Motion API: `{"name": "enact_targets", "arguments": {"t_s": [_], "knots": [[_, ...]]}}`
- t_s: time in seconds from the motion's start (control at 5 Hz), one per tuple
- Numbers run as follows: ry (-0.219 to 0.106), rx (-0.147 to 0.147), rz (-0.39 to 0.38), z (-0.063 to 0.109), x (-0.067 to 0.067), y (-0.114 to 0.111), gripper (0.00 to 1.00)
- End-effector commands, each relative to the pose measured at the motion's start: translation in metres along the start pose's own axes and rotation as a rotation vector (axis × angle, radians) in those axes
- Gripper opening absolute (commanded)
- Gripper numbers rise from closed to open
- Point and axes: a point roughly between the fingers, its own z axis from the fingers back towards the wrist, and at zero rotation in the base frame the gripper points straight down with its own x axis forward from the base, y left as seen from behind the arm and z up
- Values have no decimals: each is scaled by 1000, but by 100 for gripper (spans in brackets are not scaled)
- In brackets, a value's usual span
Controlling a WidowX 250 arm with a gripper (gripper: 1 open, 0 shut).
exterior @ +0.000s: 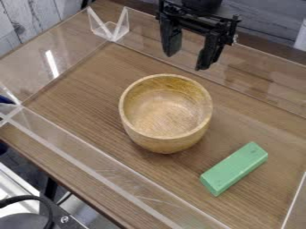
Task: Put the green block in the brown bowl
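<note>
The two black jaws stand wide apart with nothing between them. The gripper [191, 51] points down, up in the air near the far edge of the wooden table [84, 80]. The brown bowl [167, 112] sits in the middle of the table, empty. The green block [234, 168] lies flat near the front right corner, apart from the bowl. It looks hard, light and smooth. Pinching its two long sides in the middle is probably best, so it does not tip.
</note>
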Motion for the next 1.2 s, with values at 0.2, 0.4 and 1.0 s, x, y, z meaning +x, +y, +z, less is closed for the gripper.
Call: {"name": "enact_targets", "arguments": {"t_s": [0.2, 0.4, 1.0], "knots": [[11, -10, -138, -9, -21, -39, 100], [4, -10, -218, -18, -29, -68, 100], [13, -29, -359, -46, -36, -114, 100]]}}
